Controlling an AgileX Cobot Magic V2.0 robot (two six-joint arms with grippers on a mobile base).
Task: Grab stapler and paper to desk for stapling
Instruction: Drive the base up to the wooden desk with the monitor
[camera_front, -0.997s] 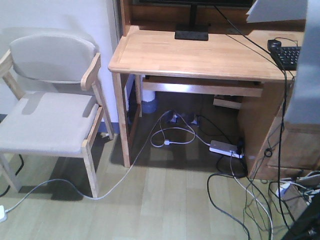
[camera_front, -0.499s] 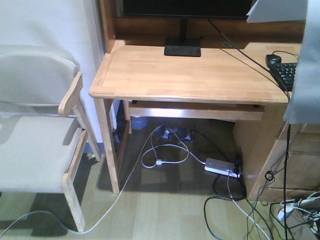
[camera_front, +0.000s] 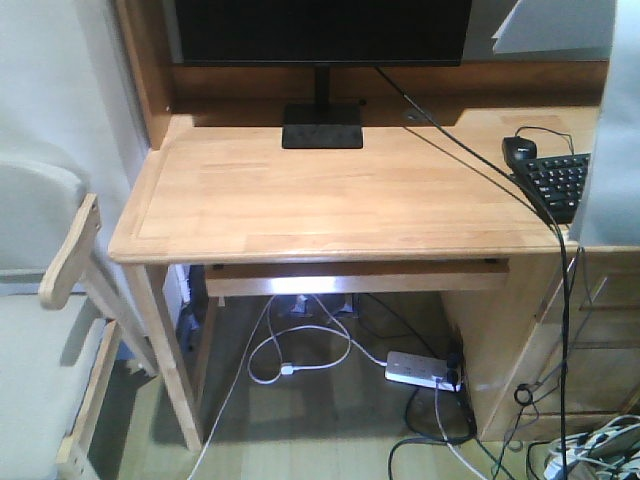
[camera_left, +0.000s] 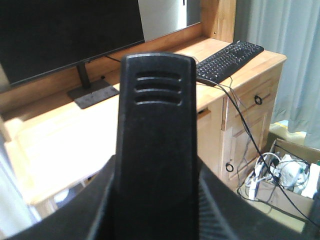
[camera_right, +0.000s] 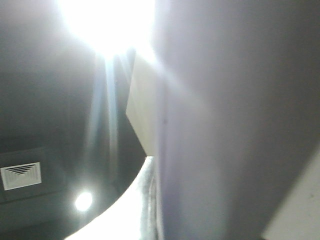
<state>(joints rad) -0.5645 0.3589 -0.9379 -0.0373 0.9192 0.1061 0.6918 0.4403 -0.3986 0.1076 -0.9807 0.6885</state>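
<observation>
The left gripper (camera_left: 155, 217) is clamped on the black stapler (camera_left: 155, 125), holding it upright short of the table (camera_front: 330, 200); the paper (camera_front: 612, 140) hangs raised on the right (the right gripper is out of view); both seem kept high to clear the table edge and keyboard (camera_front: 560, 180) before landing

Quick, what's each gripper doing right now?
Left gripper: closed on the stapler.
Right gripper: cannot be told; only the paper and the ceiling show in its view.

Harsh ceiling lamp (camera_right: 107, 20) glare floods right wrist view.
</observation>
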